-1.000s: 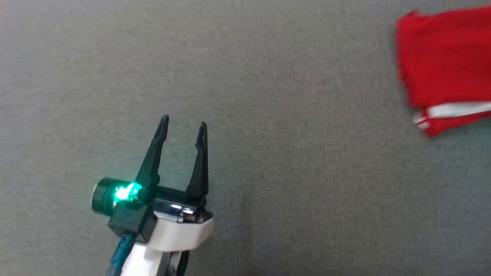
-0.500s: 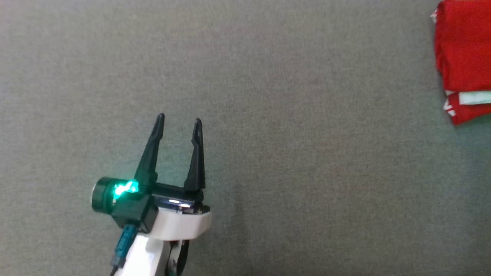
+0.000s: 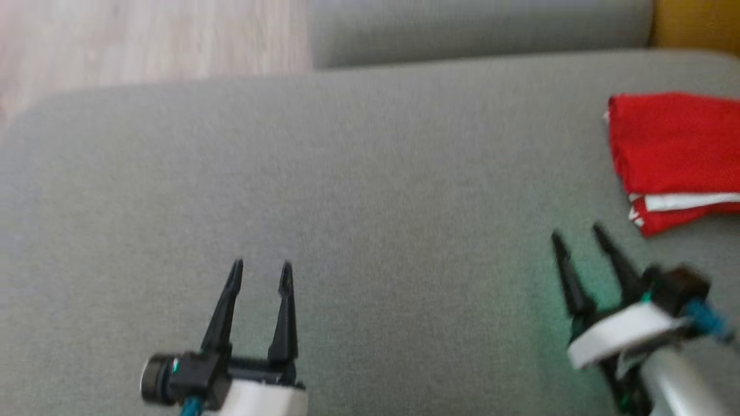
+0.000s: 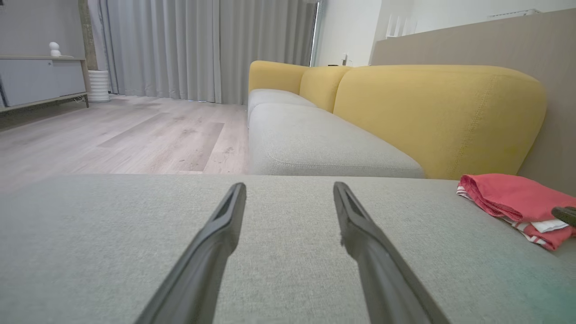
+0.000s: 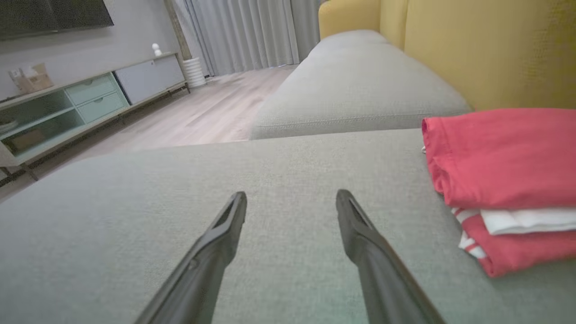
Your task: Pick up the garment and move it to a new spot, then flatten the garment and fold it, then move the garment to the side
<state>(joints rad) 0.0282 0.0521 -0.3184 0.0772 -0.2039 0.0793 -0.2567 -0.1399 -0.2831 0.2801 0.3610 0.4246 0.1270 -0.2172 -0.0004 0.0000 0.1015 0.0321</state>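
The biggest thing is the grey seat cushion (image 3: pixel 370 173), which takes nearly the whole head view. Both arms are over it. Behind it, at 12 o'clock in the left wrist view, a second grey seat (image 4: pixel 315 144) continues the sofa. The yellow backrest (image 4: pixel 441 112) rises along it at 2 o'clock. The pale wooden floor (image 4: pixel 135 135) lies at 10 o'clock in that view, with long grey curtains (image 4: pixel 180 45) hanging behind it. In the right wrist view a low cabinet (image 5: pixel 67 103) with light green drawers stands by the wall at 9 o'clock.

The garment (image 3: pixel 676 150) is red and folded. It lies on the grey cushion between 2 and 3 o'clock in the head view, cut off by the picture's edge. A white layer and thin white stripes show along its near edge. In the right wrist view it lies at 3 o'clock, close to the foot of the yellow backrest.

The right gripper (image 3: pixel 577 231) is at 4 o'clock in the head view, a little blurred. Its two dark fingers are spread wide and hold nothing. The garment is near their tips, at about 1 o'clock from them, but apart.

The left gripper (image 3: pixel 261 264) is at 7 o'clock, well apart from the garment. Its fingers also stand wide open over the bare cushion, with nothing between them.
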